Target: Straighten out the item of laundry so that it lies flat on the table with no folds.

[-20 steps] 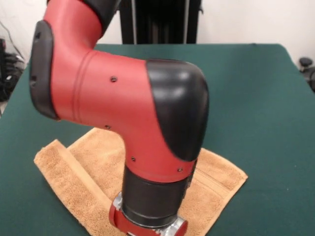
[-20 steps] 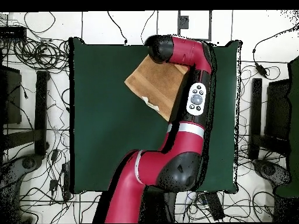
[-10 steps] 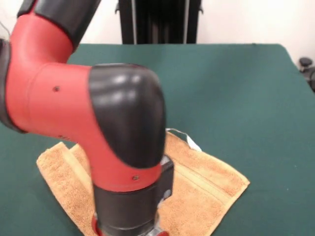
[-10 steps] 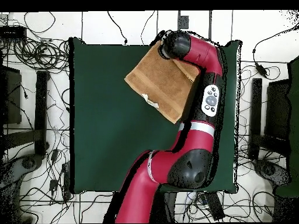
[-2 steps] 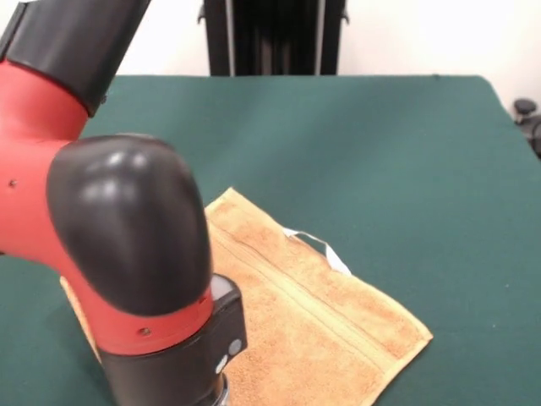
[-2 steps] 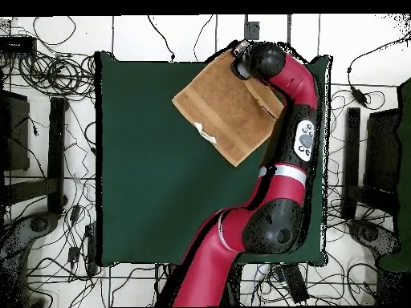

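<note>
Gripper [image 6: 239, 53], grip unreadable, has swung toward the towel's [image 6: 229, 108] one-o'clock corner, uncovering cloth now nearly flat on the table [image 6: 144, 176].

I count one towel [image 5: 313, 313], with one small white tag [image 5: 317, 245] on it. I count one green table [image 5: 406, 152] and one red arm [image 6: 293, 120].

orange-tan terry towel [image 5: 313, 313] spread open on the dark green table [image 5: 406, 152].
it lies turned cornerwise, woven border bands running along its edges, a small white loop tag [image 5: 319, 246] (slightly lifted) on one edge; part sits hidden behind the arm.
</note>
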Tool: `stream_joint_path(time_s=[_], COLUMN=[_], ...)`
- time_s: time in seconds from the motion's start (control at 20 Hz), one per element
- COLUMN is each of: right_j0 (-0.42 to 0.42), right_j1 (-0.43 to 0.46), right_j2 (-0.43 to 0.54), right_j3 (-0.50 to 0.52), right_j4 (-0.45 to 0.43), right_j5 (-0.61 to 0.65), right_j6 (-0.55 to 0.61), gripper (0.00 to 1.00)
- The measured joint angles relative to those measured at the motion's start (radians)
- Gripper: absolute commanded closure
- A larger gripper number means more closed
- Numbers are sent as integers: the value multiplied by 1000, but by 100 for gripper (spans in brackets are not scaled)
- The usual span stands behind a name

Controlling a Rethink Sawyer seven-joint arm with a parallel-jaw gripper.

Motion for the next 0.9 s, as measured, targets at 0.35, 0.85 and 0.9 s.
stream_joint_path(time_s=[0.35,0.85,0.9], right_j0=[-17,-26,-26], right_j1=[4,2,2], right_j2=[-175,-288,-293], right_j3=[-11,-12,-12], right_j4=[115,168,171], right_j5=[-40,-61,-61], right_j6=[-85,-85,-85], gripper=[0,0,0])
